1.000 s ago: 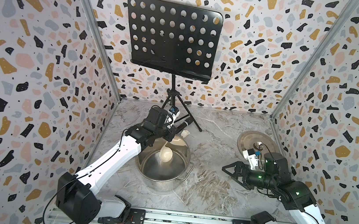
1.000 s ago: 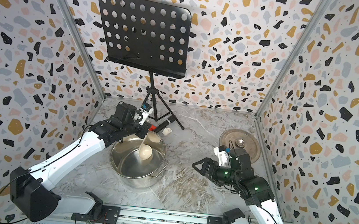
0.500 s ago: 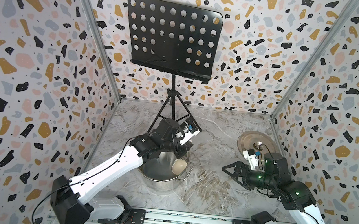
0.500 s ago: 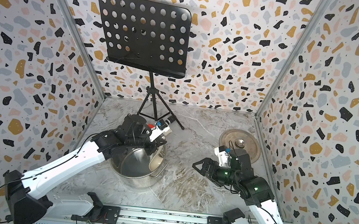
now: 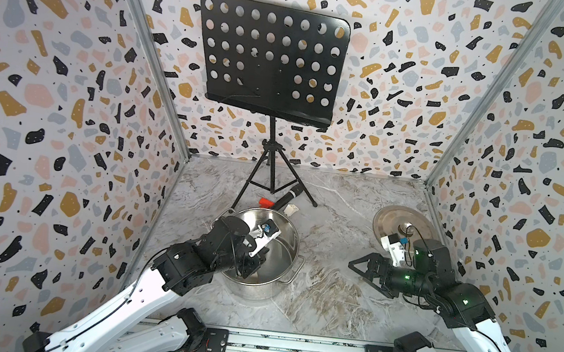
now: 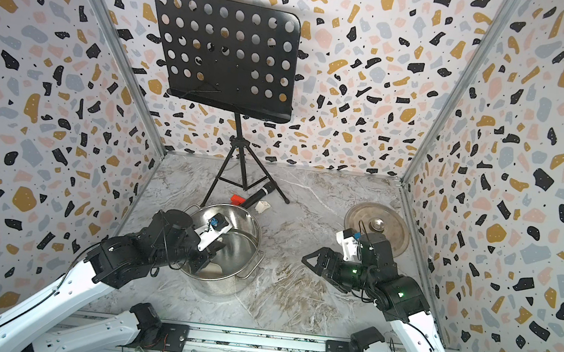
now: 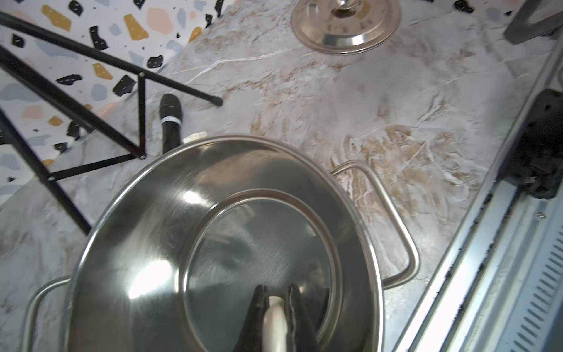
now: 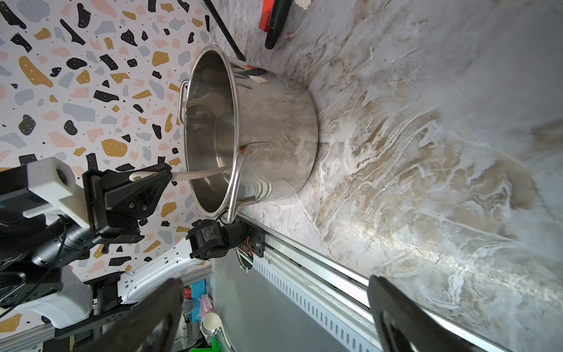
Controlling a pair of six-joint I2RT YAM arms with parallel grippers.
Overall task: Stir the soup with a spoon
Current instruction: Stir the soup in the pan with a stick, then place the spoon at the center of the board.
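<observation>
Stirring appears under way: left gripper (image 7: 275, 300) clamps the cream-white plastic ladle (image 8: 201, 176) inside the shiny steel pot (image 8: 274, 122); right gripper (image 8: 274, 283) gapes wide, empty.

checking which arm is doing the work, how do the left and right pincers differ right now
The left pincer is shut on the spoon; the right pincer is open, empty. The left pincer is over the pot; the right pincer is apart from it, nearer the lid. Both are black.
</observation>
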